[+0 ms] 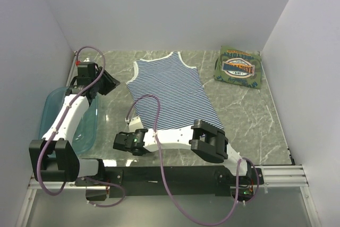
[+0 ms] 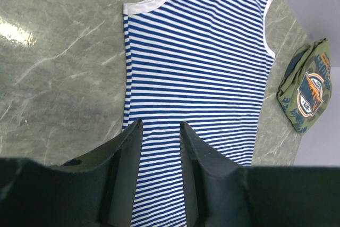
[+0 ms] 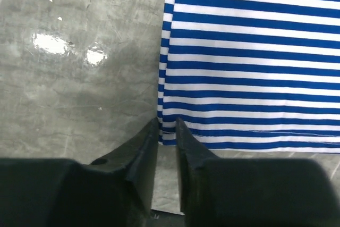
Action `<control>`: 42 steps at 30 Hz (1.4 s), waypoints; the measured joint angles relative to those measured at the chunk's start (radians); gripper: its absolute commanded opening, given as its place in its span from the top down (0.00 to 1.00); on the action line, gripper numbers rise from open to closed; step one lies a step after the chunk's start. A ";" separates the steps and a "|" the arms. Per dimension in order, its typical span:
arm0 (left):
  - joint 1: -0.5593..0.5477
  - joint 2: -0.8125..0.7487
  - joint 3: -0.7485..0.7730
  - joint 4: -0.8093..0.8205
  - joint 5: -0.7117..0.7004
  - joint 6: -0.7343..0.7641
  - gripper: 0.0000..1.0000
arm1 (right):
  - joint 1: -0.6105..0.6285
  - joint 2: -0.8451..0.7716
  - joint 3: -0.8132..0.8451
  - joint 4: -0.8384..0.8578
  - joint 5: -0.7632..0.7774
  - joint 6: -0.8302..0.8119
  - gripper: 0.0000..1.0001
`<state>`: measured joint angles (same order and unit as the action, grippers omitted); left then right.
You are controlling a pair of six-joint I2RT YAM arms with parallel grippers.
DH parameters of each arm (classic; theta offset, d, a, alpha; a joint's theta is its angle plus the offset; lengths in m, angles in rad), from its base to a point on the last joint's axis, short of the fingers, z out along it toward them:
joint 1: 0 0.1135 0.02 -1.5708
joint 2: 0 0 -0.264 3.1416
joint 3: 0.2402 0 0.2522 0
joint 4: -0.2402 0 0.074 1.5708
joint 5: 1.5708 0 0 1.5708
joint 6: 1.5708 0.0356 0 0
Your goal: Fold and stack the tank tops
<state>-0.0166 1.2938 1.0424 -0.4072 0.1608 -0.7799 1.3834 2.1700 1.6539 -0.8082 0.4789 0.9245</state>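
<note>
Jaws of my left gripper (image 2: pixel 161 125) stand released to the left of the navy-and-white striped cloth tank top (image 1: pixel 170 91). At its hem corner my right gripper (image 3: pixel 166 122) has its jaws narrow; whether they grasp the cloth, I cannot tell.

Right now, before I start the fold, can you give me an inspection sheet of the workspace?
Surface: green-grey marbled table, glossy with glare.
Job's things: striped tank top spread flat, centre; olive tank top folded, far right corner; teal-blue one not seen.
Clutter: teal plastic tub at the left edge, under the left arm.
Grippers: left gripper open, holding nothing, left of the striped top; right gripper nearly closed at its near hem corner, grip uncertain.
Cables: purple cable from the right arm loops over the striped top.
Surroundings: pale walls on three sides; nothing else seen.
</note>
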 measured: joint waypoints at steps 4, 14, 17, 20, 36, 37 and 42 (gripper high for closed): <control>0.000 0.009 -0.037 0.037 0.000 -0.014 0.61 | 0.000 0.000 0.000 0.006 -0.009 -0.010 1.00; -0.010 0.100 -0.239 0.199 -0.010 -0.118 0.57 | 0.004 -0.205 -0.304 0.221 -0.161 -0.044 1.00; -0.033 0.145 -0.277 0.255 -0.039 -0.143 0.56 | 0.016 -0.252 -0.348 0.252 -0.213 -0.051 1.00; -0.062 0.198 -0.287 0.295 -0.073 -0.160 0.56 | 0.037 -0.274 -0.349 0.274 -0.239 -0.051 1.00; -0.093 0.398 -0.179 0.356 -0.249 -0.158 0.67 | 0.074 -0.318 -0.413 0.309 -0.280 -0.031 1.00; -0.096 0.405 -0.171 0.356 -0.256 -0.157 0.69 | 0.074 -0.321 -0.415 0.309 -0.279 -0.031 1.00; -0.110 0.414 -0.161 0.342 -0.309 -0.159 0.80 | 0.074 -0.327 -0.416 0.309 -0.281 -0.031 1.00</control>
<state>-0.1265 1.7077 0.8818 -0.0654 -0.1478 -0.9394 1.4570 1.8431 1.2377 -0.4988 0.1982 0.8940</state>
